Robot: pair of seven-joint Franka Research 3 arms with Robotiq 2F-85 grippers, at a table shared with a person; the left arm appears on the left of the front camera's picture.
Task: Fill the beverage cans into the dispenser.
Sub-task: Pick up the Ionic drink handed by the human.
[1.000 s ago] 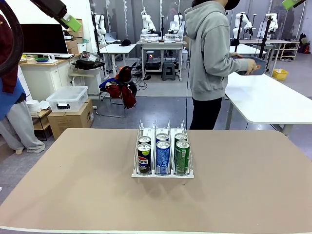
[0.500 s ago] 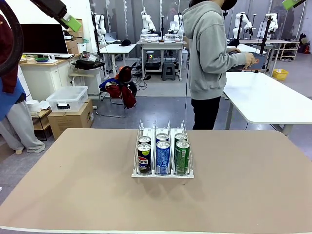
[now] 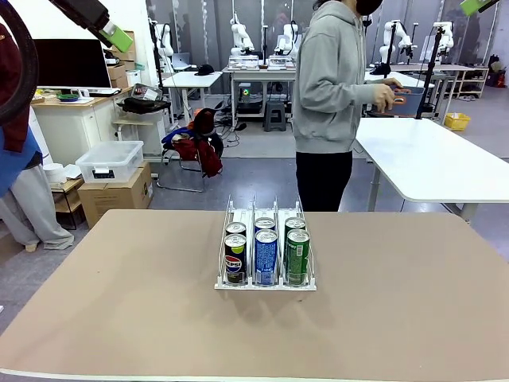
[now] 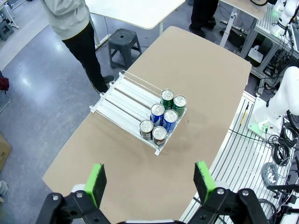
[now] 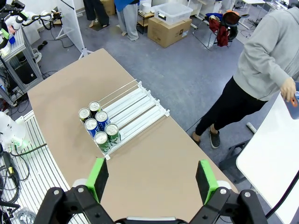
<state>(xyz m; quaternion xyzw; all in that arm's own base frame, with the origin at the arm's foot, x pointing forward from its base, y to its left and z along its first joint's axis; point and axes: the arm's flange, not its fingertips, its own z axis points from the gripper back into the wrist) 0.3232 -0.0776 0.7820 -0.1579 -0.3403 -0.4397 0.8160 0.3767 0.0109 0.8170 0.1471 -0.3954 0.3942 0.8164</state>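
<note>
Our left gripper (image 4: 149,182) and right gripper (image 5: 151,179) hang high, jaws apart, empty. The dispenser (image 3: 266,286) sits centred below them, lanes running near-far, six beverage cans (image 3: 266,256) upright at its near end. We judge neither arm nearer.

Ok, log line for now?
cans: six in dispenser | left end effector: open, aloft | right end effector: open, aloft | person: at white table

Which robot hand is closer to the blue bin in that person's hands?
Right. The right hand hangs high on the same side as the blue bin; the left hand hangs on the opposite side.
</note>
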